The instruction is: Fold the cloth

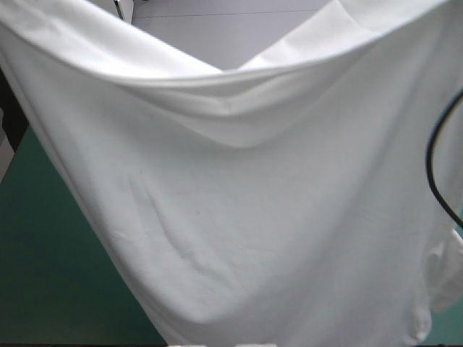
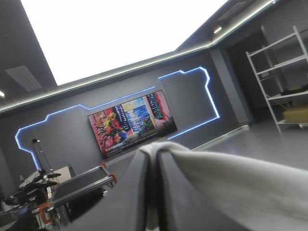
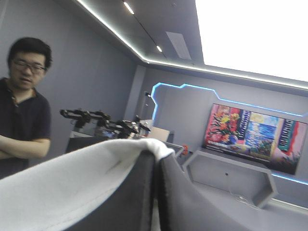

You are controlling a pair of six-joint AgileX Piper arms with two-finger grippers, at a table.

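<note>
The T-shirt (image 1: 239, 217) hangs above the table (image 1: 43, 275) and in front of nearly all of it, its upper edge sagging between raised ends at left and right. The table shows only beneath its left side and lower right corner. One end is pinched between the fingers of the left gripper (image 2: 154, 166) and draped over their tips, the other likewise in the right gripper (image 3: 156, 166).

I see the counter (image 1: 51, 289) only as teal-green cover at its near left and right; the rest is hidden.
</note>
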